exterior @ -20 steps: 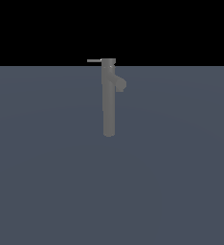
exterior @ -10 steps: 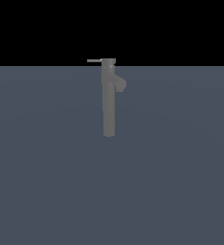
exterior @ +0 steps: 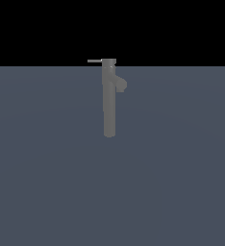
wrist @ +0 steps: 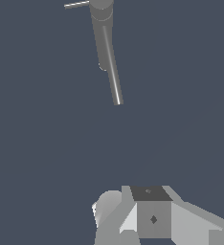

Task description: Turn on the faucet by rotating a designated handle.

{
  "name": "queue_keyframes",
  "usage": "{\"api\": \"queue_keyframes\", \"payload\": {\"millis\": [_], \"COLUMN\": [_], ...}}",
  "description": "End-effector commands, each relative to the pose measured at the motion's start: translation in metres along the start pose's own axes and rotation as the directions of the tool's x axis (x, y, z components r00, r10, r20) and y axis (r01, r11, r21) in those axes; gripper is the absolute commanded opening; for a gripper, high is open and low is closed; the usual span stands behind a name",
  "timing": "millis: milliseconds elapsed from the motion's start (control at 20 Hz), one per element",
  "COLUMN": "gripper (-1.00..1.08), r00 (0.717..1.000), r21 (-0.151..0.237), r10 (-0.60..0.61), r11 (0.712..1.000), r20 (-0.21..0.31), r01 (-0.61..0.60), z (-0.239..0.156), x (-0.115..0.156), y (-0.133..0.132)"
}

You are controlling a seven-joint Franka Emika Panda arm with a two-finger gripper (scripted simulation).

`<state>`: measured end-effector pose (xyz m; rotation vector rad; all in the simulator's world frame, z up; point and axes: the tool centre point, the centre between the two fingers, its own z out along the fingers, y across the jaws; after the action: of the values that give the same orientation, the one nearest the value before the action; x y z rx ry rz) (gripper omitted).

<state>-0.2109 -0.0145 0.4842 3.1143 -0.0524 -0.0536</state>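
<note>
The faucet [exterior: 109, 105] is a tall, slim grey column standing upright on the dark floor. A stubby spout [exterior: 120, 84] angles toward the exterior view's right near its top. The handle [exterior: 94, 61] is a thin grey rod sticking out level from the top cap toward the exterior view's left. The wrist view shows the faucet [wrist: 107, 48] from above, with the handle [wrist: 77, 5] at its cap. Grey blocky parts of my arm or gripper [wrist: 152, 215] show at the wrist view's edge, well apart from the faucet. The fingertips can be made out at the bottom, right of centre. The gripper does not show in the exterior view.
A plain dark grey-blue floor [exterior: 47, 182] surrounds the faucet on all sides, under a black background. No other objects show.
</note>
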Motion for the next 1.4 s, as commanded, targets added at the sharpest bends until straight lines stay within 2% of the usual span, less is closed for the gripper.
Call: {"api": "queue_keyframes", "payload": {"millis": [0,650,1350], "gripper": [-1.00,-1.00,-1.00], "r00": [1.000,0.997,0.989], "r21": [-0.001,-0.002,0.006], "r10": [-0.008,-0.072,-0.143], "r11": [1.000,0.997,0.990], "r20": [-0.001,-0.013,-0.027], "r01": [0.008,0.072,0.143], "z": [0.001,0.024,0.089], "x": [0.014,0.122,0.237], "y": [-0.002,-0.025,-0.061]}}
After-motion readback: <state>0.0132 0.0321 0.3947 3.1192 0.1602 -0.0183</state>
